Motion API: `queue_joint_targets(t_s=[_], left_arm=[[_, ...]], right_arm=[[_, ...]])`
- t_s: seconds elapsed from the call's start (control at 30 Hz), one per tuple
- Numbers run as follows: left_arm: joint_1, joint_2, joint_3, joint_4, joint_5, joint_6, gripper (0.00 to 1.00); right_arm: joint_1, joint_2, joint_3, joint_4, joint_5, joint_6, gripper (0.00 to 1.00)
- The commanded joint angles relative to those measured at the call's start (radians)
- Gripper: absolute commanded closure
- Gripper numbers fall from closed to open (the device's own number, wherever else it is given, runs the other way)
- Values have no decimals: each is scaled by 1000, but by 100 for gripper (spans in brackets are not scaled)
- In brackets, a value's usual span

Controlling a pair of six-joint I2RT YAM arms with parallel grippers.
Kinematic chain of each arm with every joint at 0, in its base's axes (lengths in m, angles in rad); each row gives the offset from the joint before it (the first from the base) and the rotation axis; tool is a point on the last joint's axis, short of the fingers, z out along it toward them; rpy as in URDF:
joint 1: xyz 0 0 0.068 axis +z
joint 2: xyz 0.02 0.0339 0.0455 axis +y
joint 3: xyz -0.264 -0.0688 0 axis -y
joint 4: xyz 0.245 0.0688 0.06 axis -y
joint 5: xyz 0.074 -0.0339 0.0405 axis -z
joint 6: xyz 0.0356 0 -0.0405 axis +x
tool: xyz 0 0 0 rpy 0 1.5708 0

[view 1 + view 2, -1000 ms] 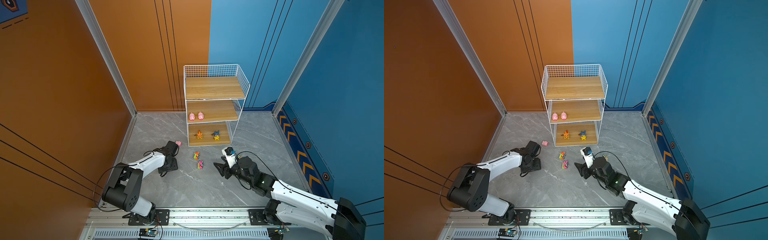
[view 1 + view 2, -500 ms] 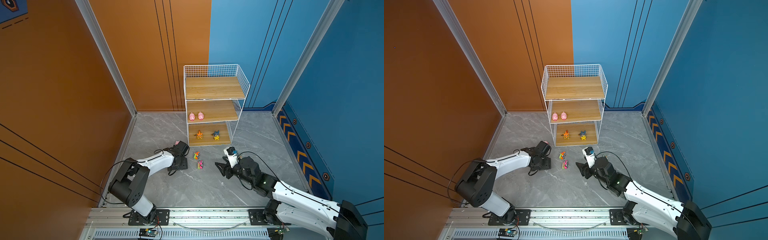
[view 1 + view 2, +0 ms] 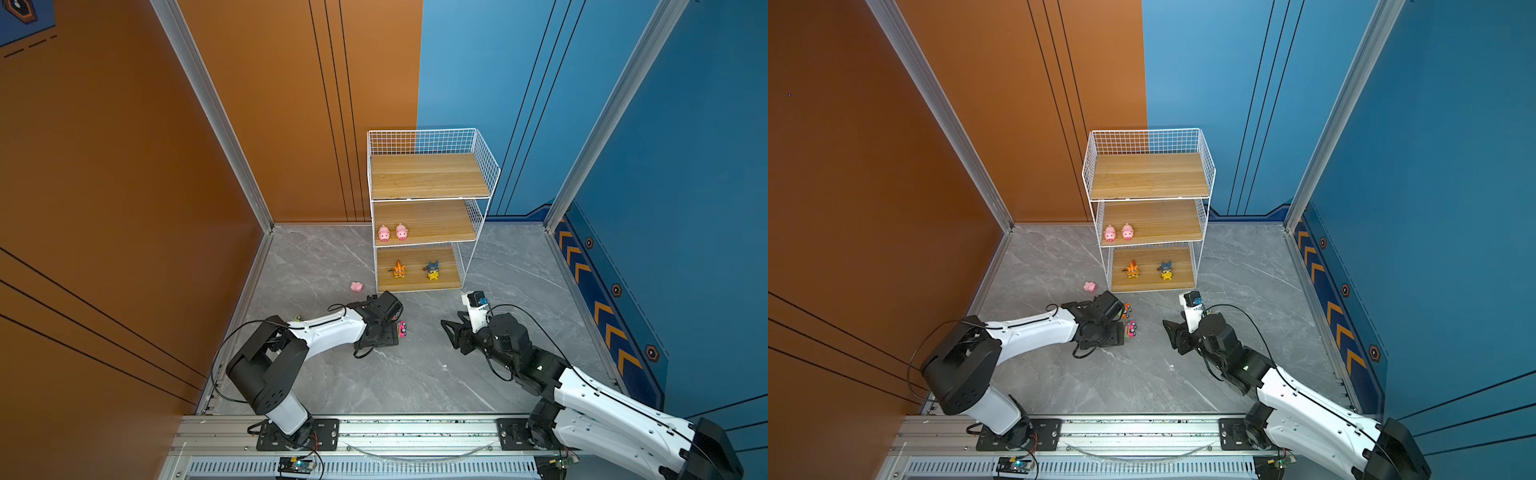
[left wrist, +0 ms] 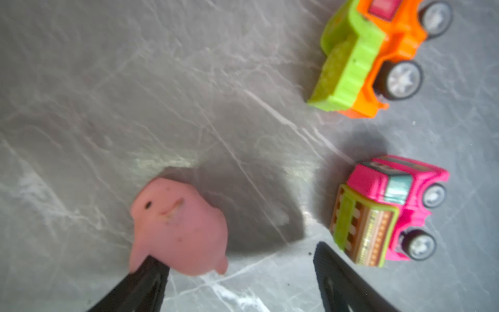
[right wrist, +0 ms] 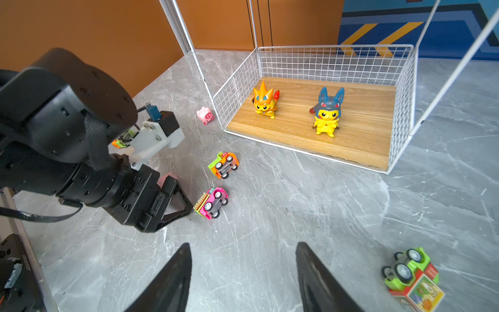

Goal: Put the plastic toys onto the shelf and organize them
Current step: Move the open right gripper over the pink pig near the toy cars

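Observation:
My left gripper (image 4: 236, 252) is open low over the floor, and a pink pig (image 4: 178, 227) rests against one fingertip only, clear of the other. A pink car (image 4: 386, 210) and an orange car (image 4: 372, 54) lie just past it. In both top views the left gripper (image 3: 386, 332) hides that pig. Two pigs (image 3: 392, 232) stand on the middle board of the shelf (image 3: 428, 174), and another pig (image 3: 356, 286) lies on the floor left of it. My right gripper (image 5: 243, 251) is open and empty, with a green car (image 5: 410, 272) beside it.
An orange flame-topped figure (image 3: 399, 270) and a blue-and-yellow figure (image 3: 433, 271) stand on the shelf's bottom board. Another small car (image 5: 122, 140) shows behind the left arm. Walls close the floor on three sides, and the arms' base rail (image 3: 415, 428) runs along the front.
The left gripper has swung right, away from the floor pig towards the two cars, and its jaws have spread wider. The right arm has hardly moved.

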Motion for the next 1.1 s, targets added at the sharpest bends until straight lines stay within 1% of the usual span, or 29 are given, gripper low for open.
queue_joint_targets(t_s=[0.0,0.13,0.27,0.33,0.37,0.43,0.47,0.53,0.6,0.67,0.73,0.83,0.93,1.07], left_arm=[[-37,-33,11,-15,-7,-75,15],[-67,-109,-16,-16,-14,-92,15],[-53,-248,-39,-63,-31,-60,15],[-19,-318,-28,-111,-38,-14,15],[12,-353,-17,-138,-38,17,10],[95,-403,12,-182,-16,87,10],[154,-421,31,-206,8,128,9],[265,-432,76,-233,67,207,10],[376,-413,130,-267,120,288,9],[467,-376,205,-291,174,352,9],[521,-335,266,-309,212,407,9],[563,-282,338,-317,224,467,9],[559,-239,372,-317,234,509,9],[539,-240,372,-312,191,537,10]], right_arm=[[-8,-18,-12,-55,-8,20,38],[-5,-32,3,-92,-21,17,38],[30,-50,34,-144,15,7,38],[60,-40,48,-151,37,6,38],[82,-31,52,-148,51,6,38],[153,2,62,-131,99,6,38],[195,27,66,-116,128,6,38],[274,92,87,-92,177,6,38],[356,181,117,-57,221,16,39],[416,275,153,-23,240,31,38],[460,373,189,22,248,55,39],[492,527,241,111,238,90,39],[500,659,296,177,220,103,40],[479,821,373,239,168,116,42]])
